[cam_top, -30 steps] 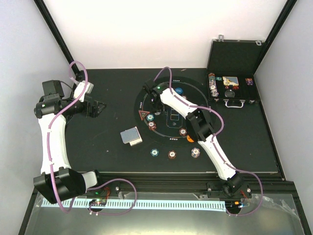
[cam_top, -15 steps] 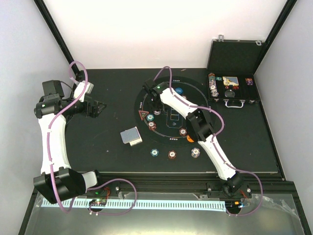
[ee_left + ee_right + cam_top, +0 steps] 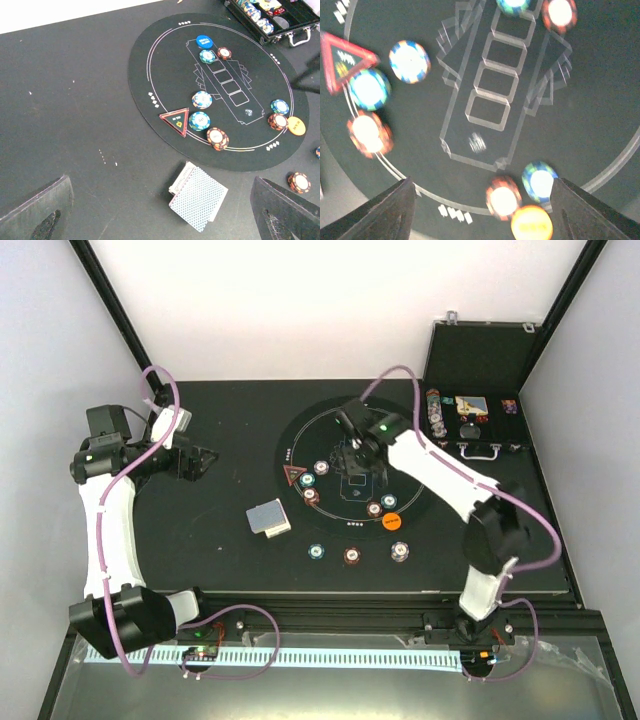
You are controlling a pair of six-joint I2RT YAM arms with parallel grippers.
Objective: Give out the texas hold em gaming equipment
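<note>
Black felt forms the landmark, the round mat [image 3: 335,510]. On it, green, red-brown and whitish chips [image 3: 202,99] are laid out near the rim, with a red triangle [image 3: 175,120] at its left edge, a blue button [image 3: 204,41] at its far side and an orange button [image 3: 296,125] at its near right. Three more chips [image 3: 352,556] are lined up just off its near edge. The cards [image 3: 268,519] are stacked off its near-left edge, undealt. Further chips are kept in the case [image 3: 480,355] beyond its right side. The right gripper [image 3: 480,192] is held over the mat's centre, jaws apart and empty. The left gripper [image 3: 161,187] is held well to the mat's left, wide open and empty. Dealing is judged to be left.
</note>
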